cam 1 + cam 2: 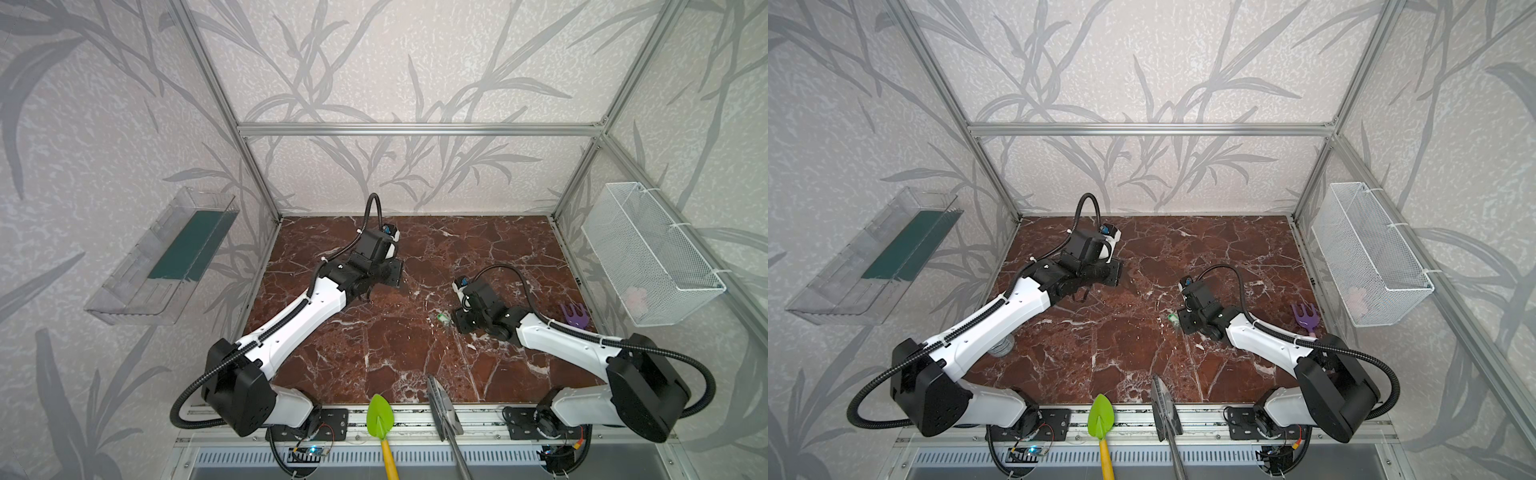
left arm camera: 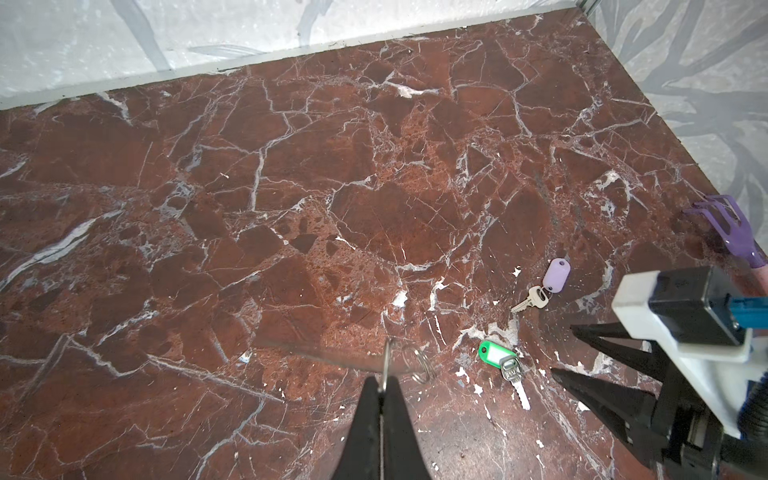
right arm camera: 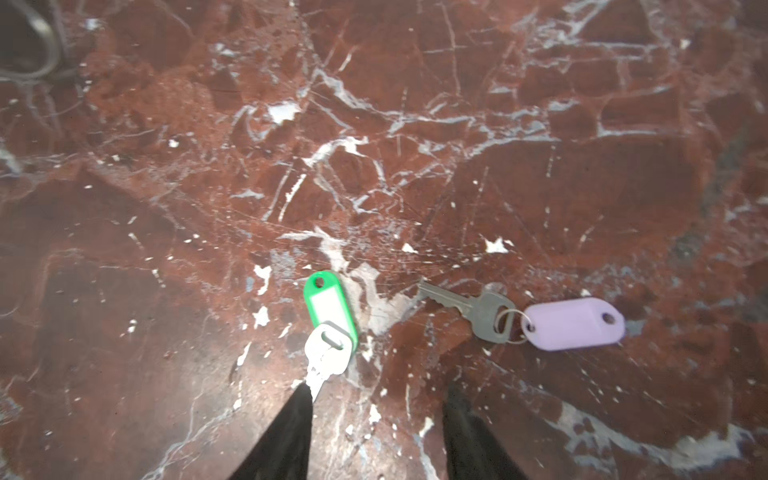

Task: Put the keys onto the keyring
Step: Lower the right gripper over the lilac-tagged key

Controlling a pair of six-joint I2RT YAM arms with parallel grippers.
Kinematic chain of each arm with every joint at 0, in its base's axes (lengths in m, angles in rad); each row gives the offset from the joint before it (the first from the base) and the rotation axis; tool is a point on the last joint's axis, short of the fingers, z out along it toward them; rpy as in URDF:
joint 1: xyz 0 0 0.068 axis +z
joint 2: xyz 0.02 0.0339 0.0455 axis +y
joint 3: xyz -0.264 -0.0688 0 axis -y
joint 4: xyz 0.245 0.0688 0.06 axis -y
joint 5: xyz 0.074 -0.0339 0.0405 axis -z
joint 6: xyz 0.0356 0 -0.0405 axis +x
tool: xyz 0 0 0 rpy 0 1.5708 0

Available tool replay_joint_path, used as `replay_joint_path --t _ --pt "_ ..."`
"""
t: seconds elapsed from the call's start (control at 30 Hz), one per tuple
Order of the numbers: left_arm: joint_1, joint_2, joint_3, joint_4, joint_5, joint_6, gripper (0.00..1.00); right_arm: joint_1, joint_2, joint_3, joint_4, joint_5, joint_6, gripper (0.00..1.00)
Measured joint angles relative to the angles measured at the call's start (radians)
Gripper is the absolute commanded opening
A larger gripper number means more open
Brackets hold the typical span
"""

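- My left gripper (image 2: 381, 388) is clamped on a thin metal keyring (image 2: 387, 363), seen at the bottom centre of the left wrist view; the ring stands edge-on above the pinched tips, with what looks like its reflection just to the right.
- My right gripper (image 3: 376, 395) has its jaws apart, low over the marble table (image 3: 415, 166), at the lower middle of the right wrist view.
- The green-tagged key (image 3: 328, 332) lies flat on the table, its blade tip touching or just at one of the right fingertips (image 3: 301, 399).
- The lilac-tagged key (image 3: 540, 318) lies flat just beside it, to the right in that view.
- A purple toy rake (image 1: 575, 315) sits near the table's right edge in both top views.
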Motion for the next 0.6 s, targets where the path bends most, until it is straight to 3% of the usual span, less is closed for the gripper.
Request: replay_joint_path --t 0.27,0.6 --pt "-0.003 0.000 0.000 0.001 0.002 0.011 0.00 -0.037 0.014 0.006 -0.082 0.100 0.088 0.65" --pt "-0.005 0.000 0.000 0.002 0.008 0.024 0.00 -0.150 0.047 0.006 -0.069 -0.031 0.142 0.69"
